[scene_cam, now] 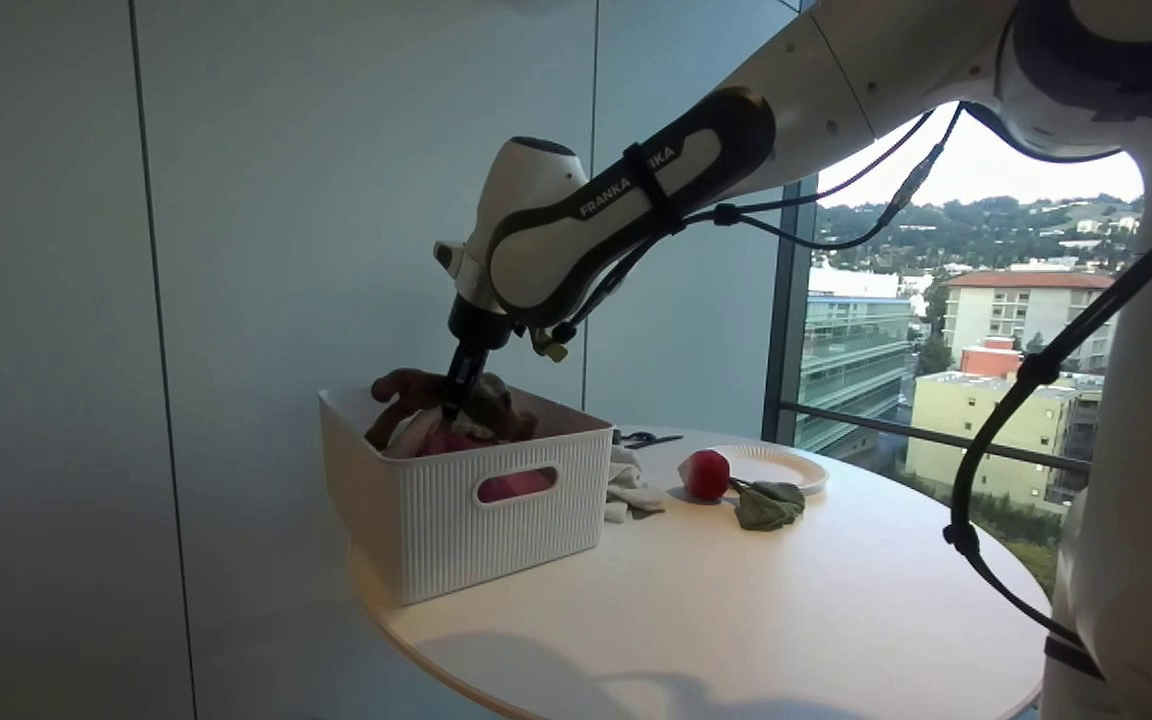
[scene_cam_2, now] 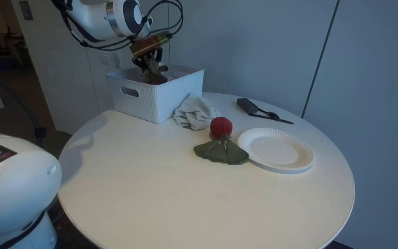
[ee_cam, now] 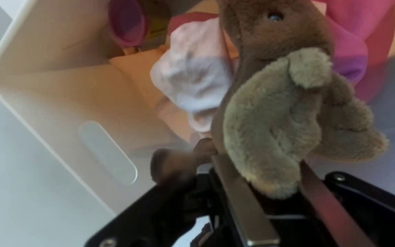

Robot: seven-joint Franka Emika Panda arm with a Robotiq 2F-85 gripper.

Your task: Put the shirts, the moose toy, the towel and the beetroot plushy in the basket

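Observation:
My gripper (ee_cam: 260, 163) is opening around the antler of the brown moose toy (ee_cam: 279, 37), with a finger on either side of it. The moose is inside the top of the white basket (scene_cam: 496, 545), and it shows in both exterior views (scene_cam: 401, 395) (scene_cam_2: 155, 76). Pink cloth (ee_cam: 355, 34) and white cloth (ee_cam: 201, 65), probably the shirts, lie in the basket under the moose. The grey-white towel (scene_cam_2: 196, 112) lies crumpled on the table beside the basket. The beetroot plushy (scene_cam_2: 221, 127), a red ball with green leaves, rests on the table beyond the towel.
A white plate (scene_cam_2: 275, 150) lies beside the beetroot's leaves. A dark object with black handles (scene_cam_2: 249, 105) lies near the table's back edge. A yellow container with a pink lid (ee_cam: 129, 22) is in the basket's corner. A wall stands behind the basket.

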